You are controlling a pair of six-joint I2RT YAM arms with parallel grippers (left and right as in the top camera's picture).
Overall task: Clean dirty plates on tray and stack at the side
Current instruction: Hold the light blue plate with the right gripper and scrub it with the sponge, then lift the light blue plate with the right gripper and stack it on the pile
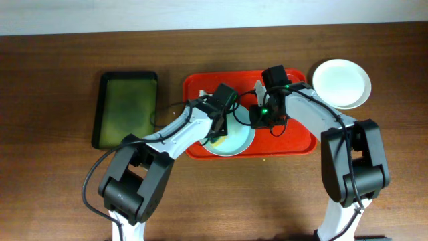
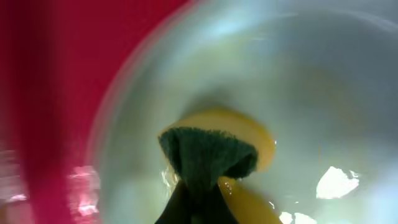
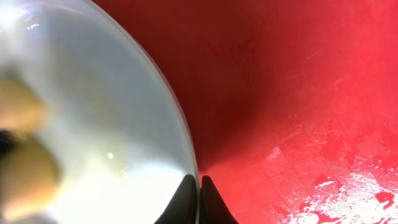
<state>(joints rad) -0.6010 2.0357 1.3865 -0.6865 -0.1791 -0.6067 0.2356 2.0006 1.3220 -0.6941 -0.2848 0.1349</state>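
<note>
Scrubbing target: the pale blue plate (image 1: 234, 142) lay flat at the near middle of the red tray (image 1: 297, 142), a yellowish film across its well.
Tool: a yellow sponge (image 2: 214, 155) with a green scouring face was pressed onto the plate's well.
Left gripper (image 2: 198, 202): clamped on the sponge, its dark fingers pinching the sponge from above.
Right gripper (image 3: 200, 198): fingertips drawn nearly together at the plate's rim on the right side, apparently pinching it to steady it.
Finished side: a cream-white plate (image 1: 341, 84) sat on the table (image 1: 53, 53) just beyond the tray's far right corner; whether another lay beneath it could not be told.
Further out: a dark green tray (image 1: 127, 110) stood well apart on the left.
Step, as judged: wiping under way, stacking not yet done for this plate.
Risk, slip: the thin rim hold looked slight, so a hard sideways wipe could pull the plate free and slide it.
Risk, wet floor: the tray glistened with droplets near the right fingers, which would make sliding easier.
Risk, collision: both wrists crowded one plate, so a wide stroke could knock them together.
</note>
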